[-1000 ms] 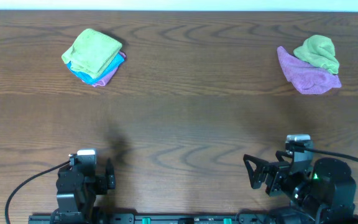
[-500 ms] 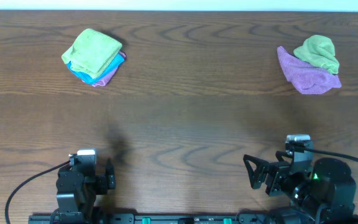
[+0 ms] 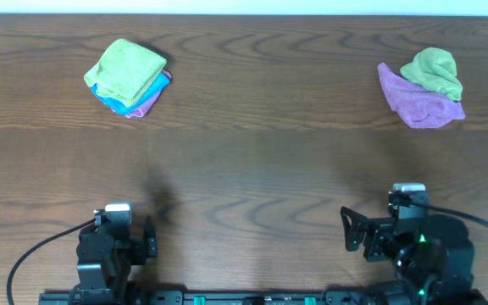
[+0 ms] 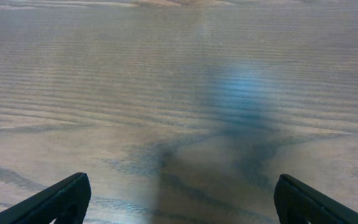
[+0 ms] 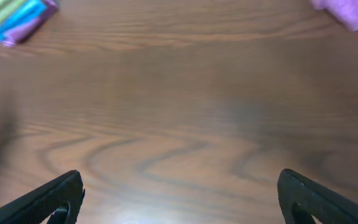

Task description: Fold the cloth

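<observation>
Dark wood-grain tabletop [image 3: 252,161] fills every view. Left claw [image 4: 182,200] sits at the near edge with its jaws spread wide and nothing between them, only bare wood ahead. Right claw [image 5: 180,198] is also at the near edge, jaws just as wide and holding nothing. Well apart from both, at the far left, the cloth [image 3: 125,68] lies folded on top of a blue cloth [image 3: 113,102] and a pink-purple cloth [image 3: 152,98]. At the far right, a balled dull green cloth [image 3: 435,72] rests on a purple cloth [image 3: 418,106].
</observation>
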You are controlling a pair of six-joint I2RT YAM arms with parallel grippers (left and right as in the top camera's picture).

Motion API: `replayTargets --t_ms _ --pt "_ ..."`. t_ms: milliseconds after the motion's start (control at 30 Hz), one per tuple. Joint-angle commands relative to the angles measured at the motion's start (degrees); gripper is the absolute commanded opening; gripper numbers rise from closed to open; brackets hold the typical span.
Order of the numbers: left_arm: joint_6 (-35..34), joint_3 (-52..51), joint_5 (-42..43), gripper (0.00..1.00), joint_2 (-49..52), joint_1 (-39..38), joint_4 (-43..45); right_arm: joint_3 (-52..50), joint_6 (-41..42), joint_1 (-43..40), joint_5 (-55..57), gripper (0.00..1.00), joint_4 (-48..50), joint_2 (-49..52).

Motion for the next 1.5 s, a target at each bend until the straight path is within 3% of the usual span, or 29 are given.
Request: replayTargets --t_ms 0,533,1467 --pt "1.6 -0.6 -0.4 0.95 -0.5 -0.2 -2.2 -4.5 -7.3 -0.5 3.8 0.99 2.7 -3.3" --pt "1.6 -0.6 -0.4 0.95 -0.5 -0.2 -2.2 -19.0 -10.2 -7.7 7.3 0.99 6.4 -19.6" --pt "1.6 -0.6 -0.4 0.95 -0.5 -0.2 -2.2 -27.5 -7.6 -8.5 6.8 0.99 7.1 -22.0"
